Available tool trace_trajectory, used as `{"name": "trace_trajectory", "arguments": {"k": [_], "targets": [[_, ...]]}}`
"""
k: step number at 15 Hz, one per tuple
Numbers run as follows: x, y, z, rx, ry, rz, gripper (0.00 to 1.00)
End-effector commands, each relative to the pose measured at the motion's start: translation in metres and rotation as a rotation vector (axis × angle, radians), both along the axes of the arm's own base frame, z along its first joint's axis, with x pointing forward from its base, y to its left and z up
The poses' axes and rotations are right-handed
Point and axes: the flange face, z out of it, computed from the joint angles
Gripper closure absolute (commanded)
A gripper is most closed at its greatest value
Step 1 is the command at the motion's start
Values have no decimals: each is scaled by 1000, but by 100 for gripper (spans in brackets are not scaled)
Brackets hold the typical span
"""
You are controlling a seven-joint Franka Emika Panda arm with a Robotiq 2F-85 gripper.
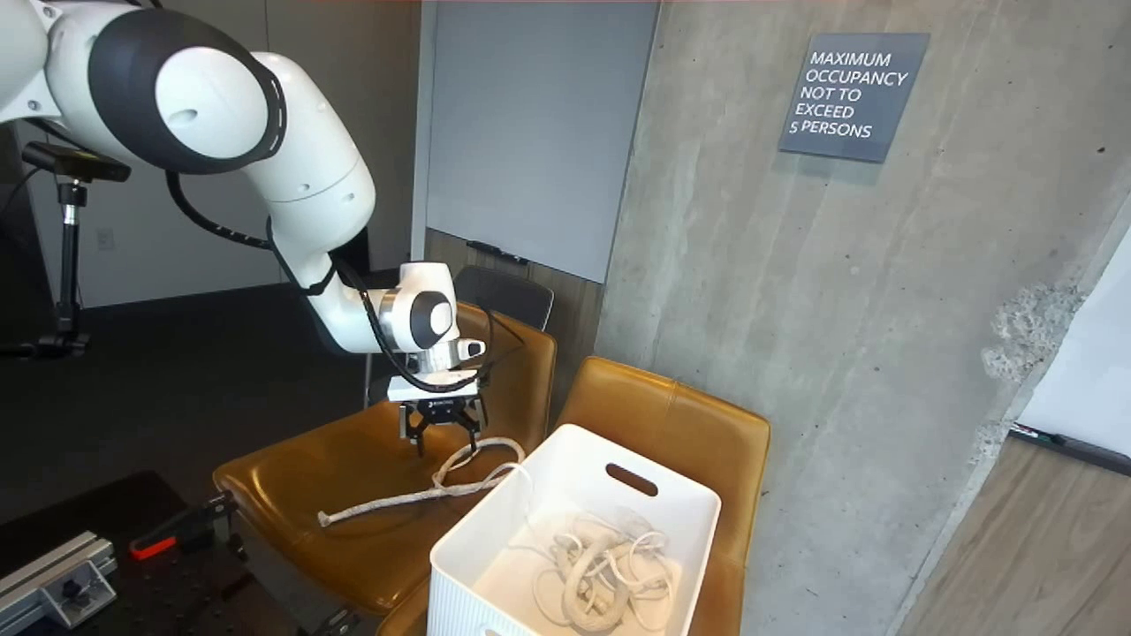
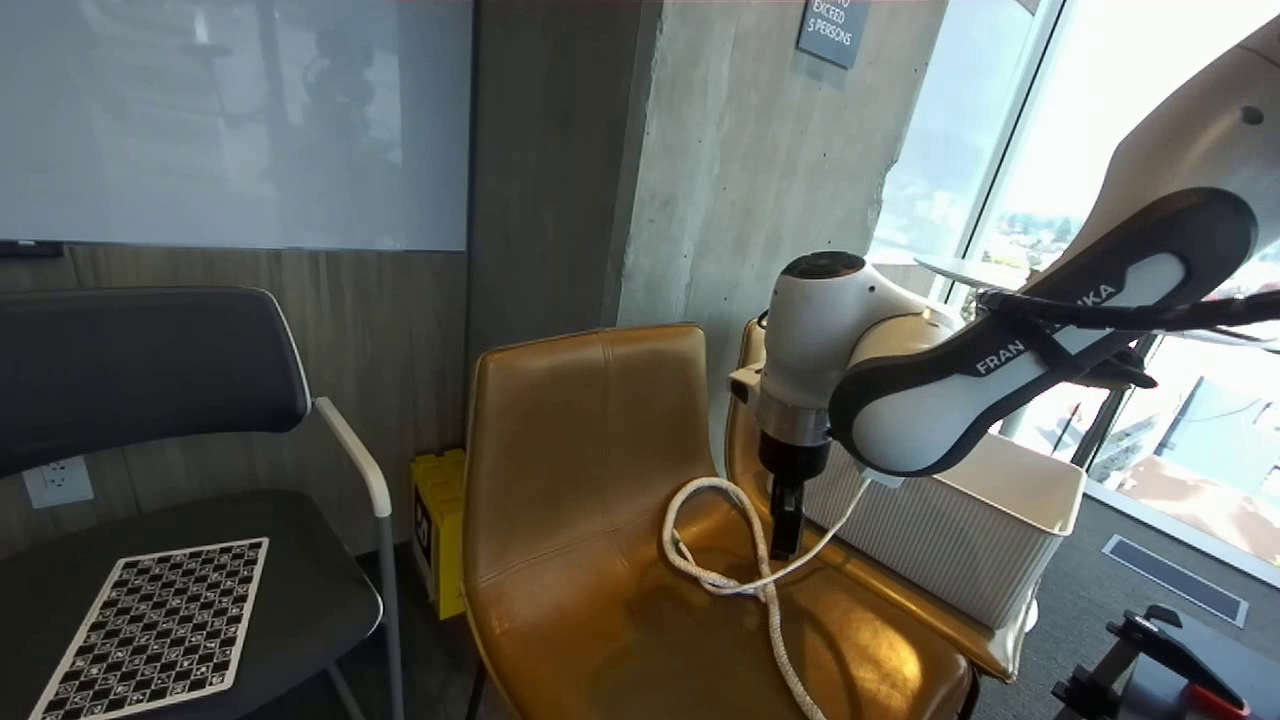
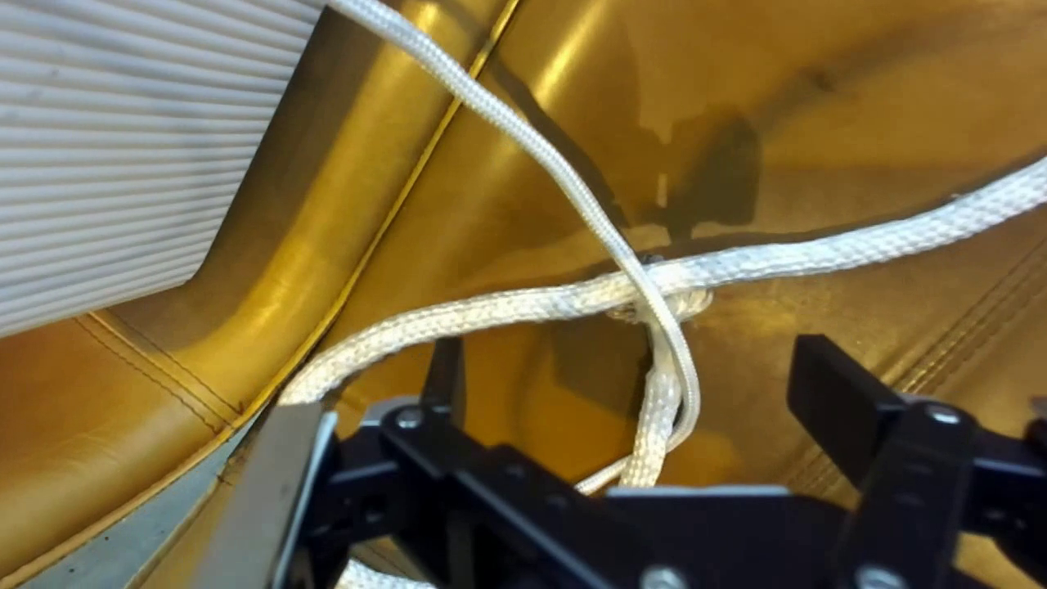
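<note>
White braided rope [image 3: 744,263], looped on a tan leather chair [image 1: 353,464]!
Black two-fingered gripper [image 3: 630,356] hangs right over it, fingers spread wide apart.

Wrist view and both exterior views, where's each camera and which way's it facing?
In an exterior view: outside the robot, facing the concrete wall and white bin; arm from picture left.
In an exterior view: outside the robot, facing a tan chair and window; arm from picture right.
Wrist view: on the wrist, looking down at the rope; open gripper at bottom.
Both exterior views share arm, white bin and rope.
</note>
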Motion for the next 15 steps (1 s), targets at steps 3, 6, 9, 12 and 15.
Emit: {"name": "trace_trajectory", "arguments": {"k": [3, 6, 9, 12, 15], "targets": [[20, 4, -35, -4, 3, -33, 0], [23, -4, -57, -5, 18, -64, 0], [22, -4, -79, 2, 43, -92, 0], [21, 8, -95, 16, 65, -105, 0], [21, 19, -104, 27, 77, -106, 26]]}}
